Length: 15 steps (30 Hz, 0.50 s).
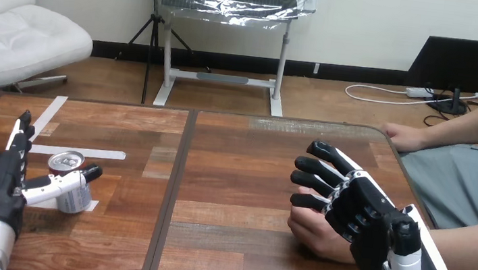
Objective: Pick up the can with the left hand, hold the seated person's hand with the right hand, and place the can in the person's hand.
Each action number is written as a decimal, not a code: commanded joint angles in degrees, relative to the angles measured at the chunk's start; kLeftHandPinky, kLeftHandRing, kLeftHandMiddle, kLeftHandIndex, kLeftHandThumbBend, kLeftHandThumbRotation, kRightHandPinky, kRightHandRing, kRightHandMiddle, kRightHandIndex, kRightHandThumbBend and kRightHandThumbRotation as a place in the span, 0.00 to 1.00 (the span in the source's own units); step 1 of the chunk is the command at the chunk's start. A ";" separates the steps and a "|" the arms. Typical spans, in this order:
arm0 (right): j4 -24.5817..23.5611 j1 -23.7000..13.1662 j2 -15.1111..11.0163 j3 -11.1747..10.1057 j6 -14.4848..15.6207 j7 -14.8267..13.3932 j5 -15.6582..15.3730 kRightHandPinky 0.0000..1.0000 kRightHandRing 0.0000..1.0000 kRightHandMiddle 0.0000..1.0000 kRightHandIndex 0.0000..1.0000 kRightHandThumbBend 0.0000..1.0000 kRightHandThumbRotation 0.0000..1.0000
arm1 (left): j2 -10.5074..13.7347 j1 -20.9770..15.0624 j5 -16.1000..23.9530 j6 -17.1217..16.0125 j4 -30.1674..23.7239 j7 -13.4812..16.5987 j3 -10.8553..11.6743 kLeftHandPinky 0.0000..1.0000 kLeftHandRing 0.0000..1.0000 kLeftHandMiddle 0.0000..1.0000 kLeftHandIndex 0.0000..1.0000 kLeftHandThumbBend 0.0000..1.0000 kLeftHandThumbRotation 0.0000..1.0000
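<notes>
Nearest, low at the right: right hand (pixel 359 217) over the person's hand (pixel 312 233), which rests on the table (pixel 238 176) under its palm. Fingers spread apart and only lightly bent, tips free and pointing left. No clasp to be seen; thumb hanging down on the near side, not round anything.

Across at the left, level with it: left hand (pixel 1 179) edge-on, fingers straight and close together, pointing away along the table. Thumb stretched out to the right, lying across the near side of the can (pixel 77 199), seemingly touching it. Nothing closed round the can yet.

Just right of those fingers: the can itself, upright on its base, long axis vertical, opened top showing. Stands on a white tape mark (pixel 91 205), clear of the palm, with the thumb as the only likely contact. Well apart from the right hand and the person's hand, so plainly the left hand's to take.

Judging from this: fingers need to come rightward and wrap the upright wall from the side, opposite the thumb. Risk of nudging the can over if the thumb pushes first.

Farther back: another strip of white tape (pixel 88 153) beyond the can.

Farthest, at the table's right edge: the person's other hand (pixel 402 137), resting, holding nothing.
</notes>
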 commanded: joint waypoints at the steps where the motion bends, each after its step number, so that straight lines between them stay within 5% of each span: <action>1: -0.04 -2.22 0.65 -0.56 -1.75 -0.41 -0.24 0.76 0.84 0.85 0.88 0.92 1.00 | 2.65 -4.20 1.47 1.91 -0.93 -0.78 -1.71 1.00 1.00 1.00 1.00 0.89 0.05; 15: -0.02 -2.34 0.57 -0.59 -1.77 -0.49 -0.18 0.77 0.84 0.85 0.88 0.92 1.00 | 3.58 -5.26 2.86 3.68 -0.22 -0.65 -3.04 0.99 0.99 0.99 1.00 0.90 0.04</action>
